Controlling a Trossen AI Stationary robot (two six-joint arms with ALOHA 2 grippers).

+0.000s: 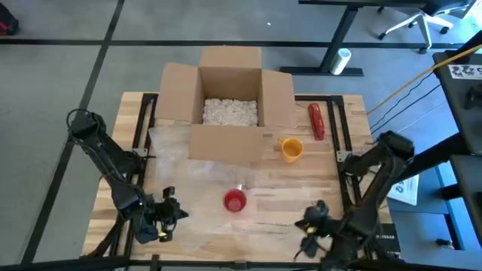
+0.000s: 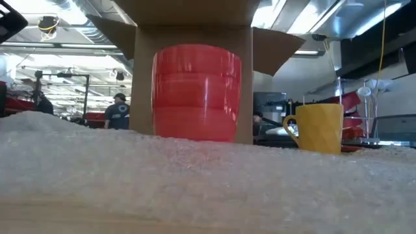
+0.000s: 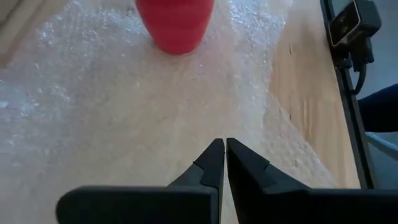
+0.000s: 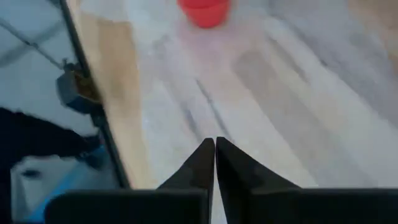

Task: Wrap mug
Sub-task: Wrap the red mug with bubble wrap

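Note:
A red mug (image 1: 235,200) (image 2: 197,91) stands on a clear bubble-wrap sheet (image 1: 199,177) (image 3: 124,93) spread over the wooden table, in front of a cardboard box. My left gripper (image 1: 169,214) (image 3: 224,146) is shut near the table's near edge, left of the mug, its tips over the sheet's near part. My right gripper (image 1: 312,222) (image 4: 215,143) is shut near the near edge, right of the mug, also over the sheet (image 4: 280,93). Both point toward the mug (image 3: 176,22) (image 4: 204,9). Nothing shows between either pair of fingers.
An open cardboard box (image 1: 230,102) with white packing peanuts (image 1: 230,111) stands at the far middle. A yellow mug (image 1: 291,149) (image 2: 318,127) sits right of the box's front, and a red bottle-like thing (image 1: 316,120) lies behind it. Black rails run along both table sides.

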